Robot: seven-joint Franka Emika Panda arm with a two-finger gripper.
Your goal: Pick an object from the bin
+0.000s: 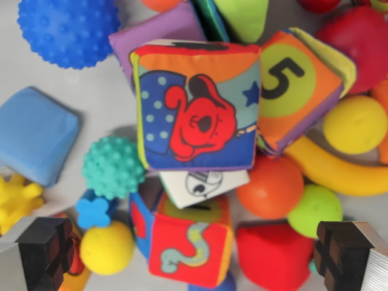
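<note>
Gripper (pixel 197 257) is pointing straight down over the bin (pixel 103 91), jaws standing wide apart w/ nothing between them; the black pads (pixel 45 242) are showing at 7 and 5 o'clock of the wrist view. Directly between the fingers, a red cube w/ a snake print is lying at 6 o'clock, a red block (pixel 273 254) just beside it. At centre, the dog-print cube (pixel 197 106) is sitting on top of the pile, touching the "5" cube (pixel 291 85) at 2 o'clock. A teal bumpy ball (pixel 114 168) is resting at 8 o'clock, a blue pad (pixel 36 133) at 9, a blue spiky ball (pixel 68 30) at 11. Yellow ball (pixel 354 124) and banana (pixel 336 173) are lying toward 3 o'clock.
</note>
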